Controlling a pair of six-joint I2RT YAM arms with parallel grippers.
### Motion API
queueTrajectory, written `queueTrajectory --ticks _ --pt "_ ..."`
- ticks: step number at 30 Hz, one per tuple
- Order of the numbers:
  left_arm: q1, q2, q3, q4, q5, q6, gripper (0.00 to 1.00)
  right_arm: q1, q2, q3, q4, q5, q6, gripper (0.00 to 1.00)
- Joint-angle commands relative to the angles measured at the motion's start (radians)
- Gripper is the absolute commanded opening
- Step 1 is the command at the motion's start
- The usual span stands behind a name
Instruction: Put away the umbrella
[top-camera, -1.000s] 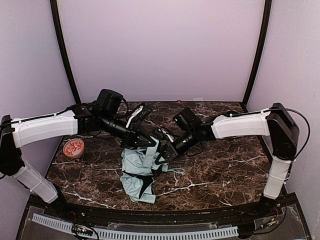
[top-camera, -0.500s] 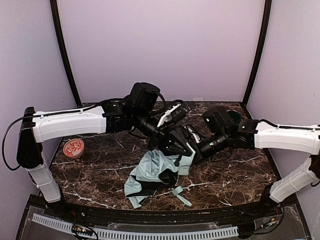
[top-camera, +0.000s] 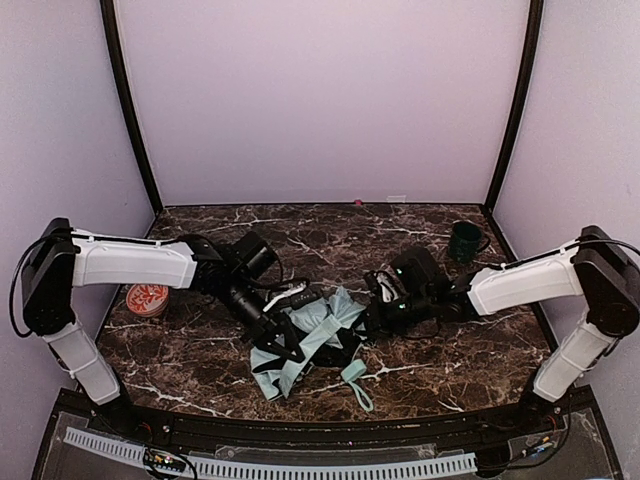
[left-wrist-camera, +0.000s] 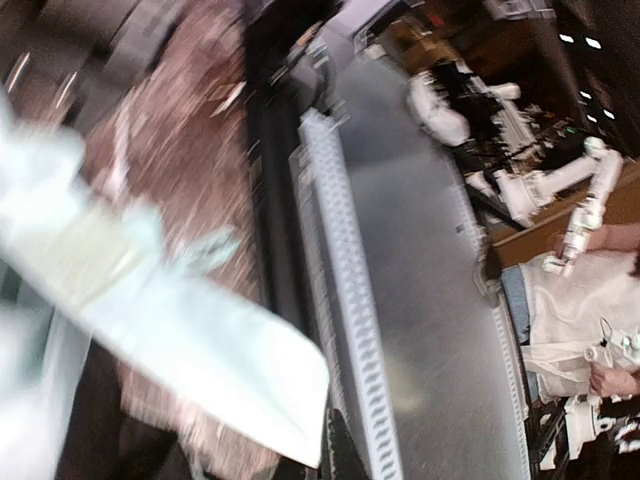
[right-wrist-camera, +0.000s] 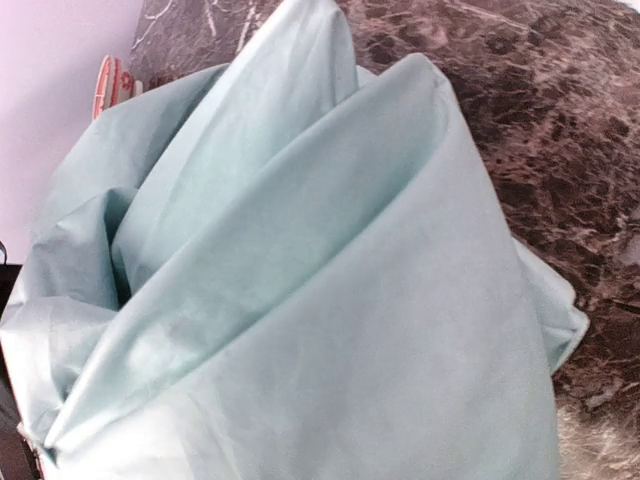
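The umbrella (top-camera: 318, 330) lies collapsed on the marble table (top-camera: 450, 350), its pale mint canopy crumpled with black lining showing and a mint strap (top-camera: 356, 386) trailing toward the front edge. My left gripper (top-camera: 288, 348) is down in its left side, jaws shut on a fold of fabric. The right gripper (top-camera: 372, 318) presses into the right end, also shut on the cloth. Mint folds of the umbrella (right-wrist-camera: 330, 300) fill the right wrist view and hide those jaws. The left wrist view is blurred, showing a flap of the umbrella (left-wrist-camera: 180, 330) and one dark fingertip (left-wrist-camera: 340, 455).
A dark green mug (top-camera: 463, 241) stands at the back right. A round red-and-white tin (top-camera: 147, 297) sits at the left edge under my left arm. A white perforated rail (top-camera: 300, 466) runs along the near edge, close to the umbrella in the left wrist view.
Both arms have come down, the left one also toward the near side and the right one to the right, carrying the umbrella from above the table's middle down onto the surface. The mug is now uncovered.
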Motion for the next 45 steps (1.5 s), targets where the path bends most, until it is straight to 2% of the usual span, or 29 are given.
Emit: queueTrajectory --ticks 1,6,9,12,15,17,19,26,30,34,36,42,45 --pt "0.012 -0.063 -0.062 -0.189 -0.187 0.066 0.0 -0.026 -0.004 -0.012 0.04 0.103 -0.013 0.02" --pt "0.012 -0.038 -0.093 -0.188 -0.276 0.036 0.0 -0.023 0.014 0.14 -0.234 0.075 -0.229 0.26" --pt "0.012 0.0 -0.064 -0.199 -0.298 0.024 0.0 -0.017 -0.106 0.138 -0.372 0.067 -0.277 0.37" --pt "0.012 0.011 -0.043 -0.193 -0.319 0.02 0.0 0.045 -0.23 0.126 -0.476 0.157 -0.273 0.43" --pt "0.012 0.017 -0.025 -0.197 -0.323 0.008 0.0 0.16 -0.277 0.086 -0.419 0.29 -0.258 0.47" --pt "0.012 0.007 -0.011 -0.205 -0.355 -0.003 0.0 0.228 -0.247 0.074 -0.36 0.38 -0.324 0.56" --pt "0.012 -0.02 0.0 -0.201 -0.351 -0.017 0.0 0.262 -0.181 0.088 -0.316 0.459 -0.409 0.6" --pt "0.012 -0.071 0.023 -0.227 -0.339 -0.036 0.0 0.269 0.059 0.248 -0.255 0.582 -0.578 0.74" --pt "0.017 -0.072 0.039 -0.249 -0.337 -0.036 0.0 0.269 0.154 0.237 -0.199 0.571 -0.609 0.78" --pt "0.024 -0.092 0.069 -0.281 -0.337 -0.032 0.0 0.259 0.227 0.196 -0.144 0.542 -0.622 0.75" --pt "0.025 -0.105 0.086 -0.297 -0.301 -0.026 0.0 0.239 0.264 0.192 -0.137 0.528 -0.62 0.67" --pt "0.035 -0.148 0.103 -0.333 -0.279 -0.022 0.0 0.146 0.254 0.129 -0.127 0.452 -0.598 0.21" --pt "0.037 -0.158 0.099 -0.339 -0.267 -0.023 0.0 0.106 0.17 0.091 -0.111 0.404 -0.596 0.04"
